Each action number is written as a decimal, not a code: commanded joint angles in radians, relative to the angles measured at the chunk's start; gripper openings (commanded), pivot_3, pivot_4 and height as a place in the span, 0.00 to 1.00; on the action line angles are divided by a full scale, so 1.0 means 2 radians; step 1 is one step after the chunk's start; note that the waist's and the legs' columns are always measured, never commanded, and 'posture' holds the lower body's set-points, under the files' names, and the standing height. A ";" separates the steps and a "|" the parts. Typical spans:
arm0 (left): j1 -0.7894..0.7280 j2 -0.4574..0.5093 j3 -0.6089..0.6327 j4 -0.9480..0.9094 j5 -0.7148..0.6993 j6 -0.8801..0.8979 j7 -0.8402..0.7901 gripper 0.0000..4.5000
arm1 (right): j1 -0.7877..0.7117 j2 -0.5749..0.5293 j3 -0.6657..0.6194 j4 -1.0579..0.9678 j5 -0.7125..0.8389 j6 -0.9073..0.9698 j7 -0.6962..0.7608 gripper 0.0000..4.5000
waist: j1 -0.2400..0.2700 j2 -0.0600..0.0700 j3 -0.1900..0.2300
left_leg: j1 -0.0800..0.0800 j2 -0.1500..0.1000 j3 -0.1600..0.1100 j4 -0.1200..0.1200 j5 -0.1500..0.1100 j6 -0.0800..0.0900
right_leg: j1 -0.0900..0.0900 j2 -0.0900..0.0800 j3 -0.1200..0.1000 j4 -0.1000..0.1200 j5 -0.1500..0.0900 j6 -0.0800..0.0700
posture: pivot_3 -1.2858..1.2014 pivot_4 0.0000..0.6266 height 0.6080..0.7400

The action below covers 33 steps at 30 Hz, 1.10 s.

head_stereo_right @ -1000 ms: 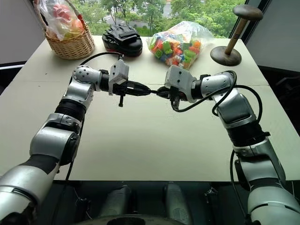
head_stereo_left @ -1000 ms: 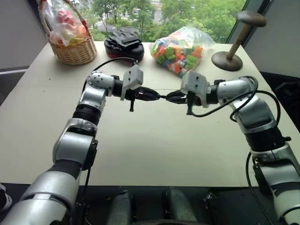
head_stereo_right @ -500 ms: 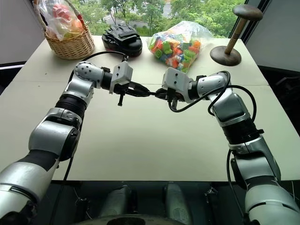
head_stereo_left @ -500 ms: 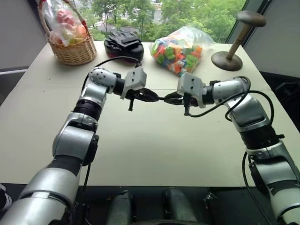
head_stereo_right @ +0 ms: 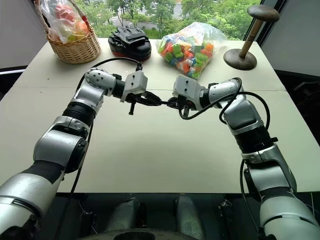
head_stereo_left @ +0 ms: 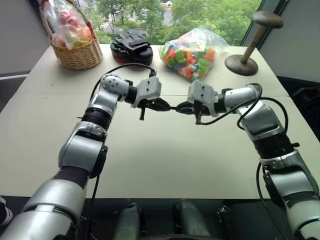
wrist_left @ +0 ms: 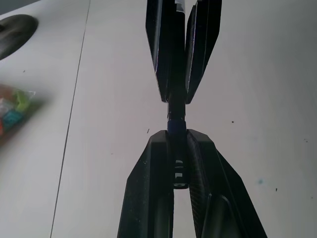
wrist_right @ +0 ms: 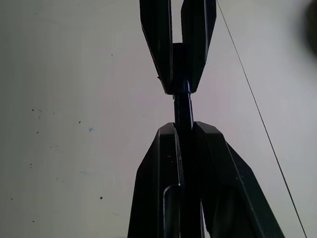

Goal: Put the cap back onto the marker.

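Observation:
Above the table's middle my two grippers meet tip to tip. The left gripper point(head_stereo_left: 168, 106) is shut on the short black cap point(wrist_right: 181, 64), which has small white marks in the left wrist view. Facing it, the right gripper point(head_stereo_left: 180, 107) is shut on the slim black marker point(wrist_right: 183, 111). The marker runs back between the right fingers, which hide most of its length. Its front end reaches into the cap point(wrist_left: 178, 158) in a straight line. Both things hang clear of the table point(head_stereo_left: 150, 160).
Along the far edge stand a wicker basket point(head_stereo_left: 77, 52) with wrapped items, a black case point(head_stereo_left: 132, 47), a clear bag of colourful blocks point(head_stereo_left: 192, 52) and a wooden stand point(head_stereo_left: 243, 62). A thin seam crosses the tabletop under the grippers.
The two wrists have drawn a little closer together and the left wrist has turned slightly. Both grips are unchanged.

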 commanded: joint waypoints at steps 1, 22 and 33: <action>-0.018 -0.037 -0.021 -0.042 -0.008 0.001 -0.017 0.00 | -0.034 0.024 -0.002 -0.015 0.006 -0.009 -0.009 0.00 | 0.000 0.000 0.000 | 0.000 0.000 0.000 0.000 0.000 0.000 | 0.000 0.000 0.000 0.000 0.000 0.000 | 0.52 0.24 1.00; -0.012 -0.059 -0.055 -0.102 0.010 0.023 -0.055 0.00 | -0.041 0.047 0.004 0.004 -0.005 -0.008 -0.005 0.00 | 0.000 0.000 0.000 | 0.000 0.000 0.000 0.000 0.000 -0.001 | 0.000 0.000 0.000 0.000 0.000 0.000 | 0.52 0.24 1.00; 0.022 -0.032 -0.069 -0.129 0.035 0.020 -0.059 0.00 | -0.040 0.057 -0.008 0.009 -0.010 0.025 -0.017 0.00 | 0.000 0.000 0.000 | 0.000 0.000 0.000 0.000 0.000 -0.001 | 0.000 0.000 0.000 0.000 0.000 0.000 | 0.52 0.24 1.00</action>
